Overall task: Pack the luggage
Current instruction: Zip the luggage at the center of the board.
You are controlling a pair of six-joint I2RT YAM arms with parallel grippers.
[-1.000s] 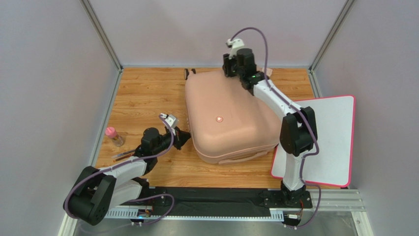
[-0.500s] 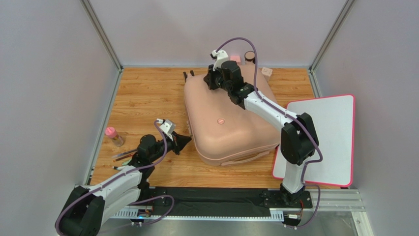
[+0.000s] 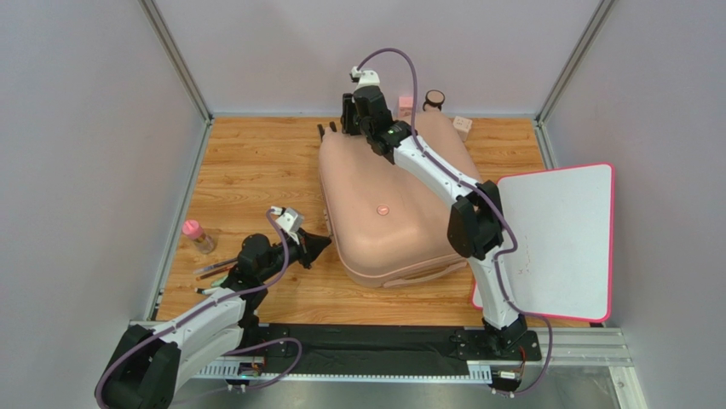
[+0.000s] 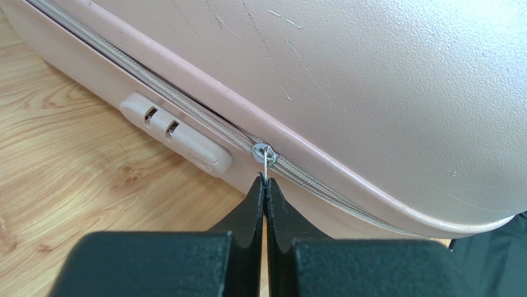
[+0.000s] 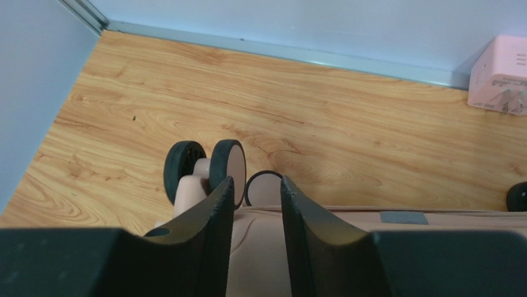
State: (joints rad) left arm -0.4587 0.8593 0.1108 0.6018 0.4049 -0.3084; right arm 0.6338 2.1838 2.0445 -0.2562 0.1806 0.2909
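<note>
Luggage (image 3: 400, 230) lying flat, lid up, at tabletop (image 3: 256, 170) centre, wheels (image 5: 226, 166) toward far wall, left jaws clenched on zip pull (image 4: 263, 154) at its near-left corner, right jaws parted, grasping nothing, poised over wheel end, white board (image 3: 562, 230) to right
</note>
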